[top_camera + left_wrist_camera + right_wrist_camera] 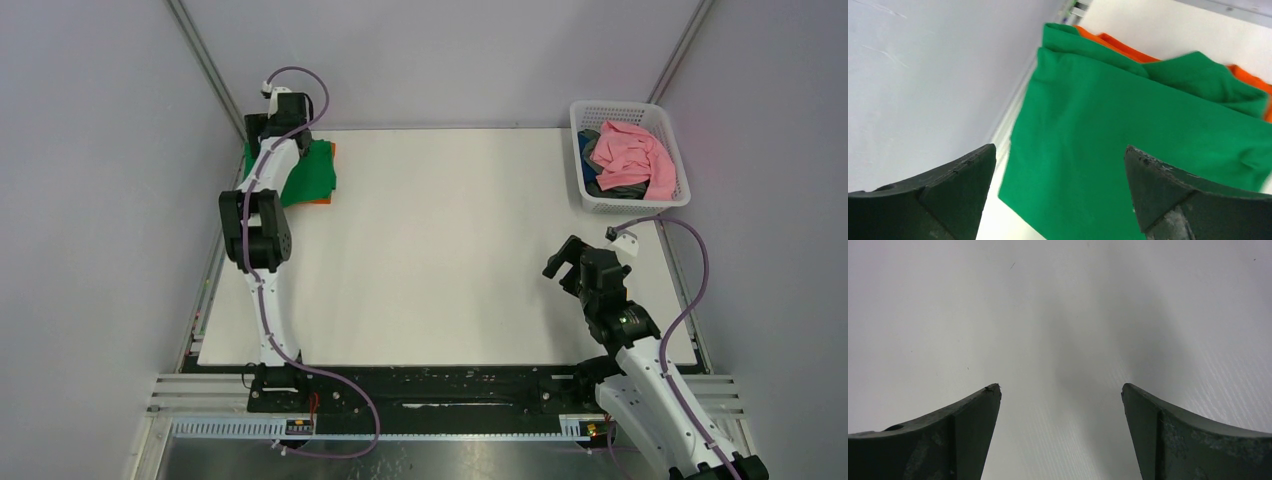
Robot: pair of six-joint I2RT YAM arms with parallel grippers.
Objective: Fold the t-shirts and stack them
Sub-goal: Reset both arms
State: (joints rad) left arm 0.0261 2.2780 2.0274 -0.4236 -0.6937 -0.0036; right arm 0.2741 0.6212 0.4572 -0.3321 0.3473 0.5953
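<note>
A folded green t-shirt [305, 175] lies at the table's far left corner on top of a folded orange t-shirt [322, 200], whose edge peeks out beneath. In the left wrist view the green shirt [1128, 135] fills the middle and the orange shirt [1128, 50] shows along its far edge. My left gripper [1060, 152] is open and empty, held just above the green shirt; in the top view it [278, 130] sits over the stack. My right gripper [562, 262] is open and empty above bare table at the right; in its wrist view it [1061, 387] shows only white table.
A white basket [590, 200] at the far right corner holds a pink garment [635, 155] and a grey-blue garment [592, 160]. The white table [440, 250] is bounded by grey walls and a metal frame. The left wall [923, 75] stands close beside the stack.
</note>
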